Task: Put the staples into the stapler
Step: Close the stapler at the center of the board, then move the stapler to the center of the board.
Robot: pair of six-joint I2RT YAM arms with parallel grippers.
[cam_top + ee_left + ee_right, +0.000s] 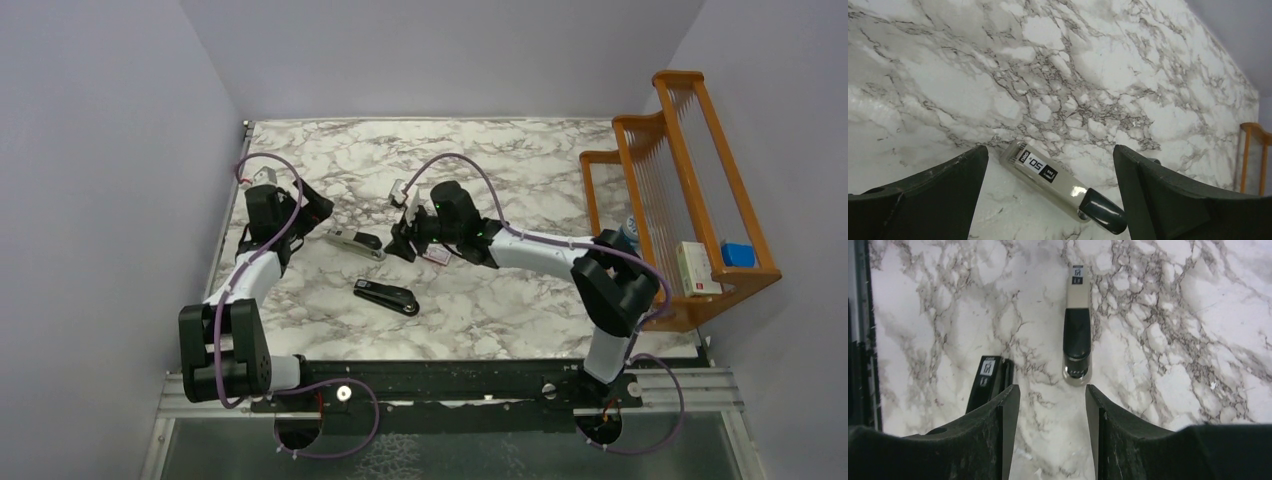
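A grey stapler (355, 243) with a black end lies on the marble table, and a black stapler (386, 297) lies nearer the front. My left gripper (318, 212) is open and empty, just left of the grey stapler, which lies between and beyond its fingers in the left wrist view (1058, 185). My right gripper (402, 243) is open and empty, low over the table right of the grey stapler (1077, 325); the black stapler (988, 382) is beside its left finger. A small white-and-red box (436, 255) lies by the right gripper. No staple strips show clearly.
A wooden rack (690, 150) stands at the right edge of the table, holding a white-and-red box (697, 268) and a blue object (737, 254). Grey walls close in the left, back and right sides.
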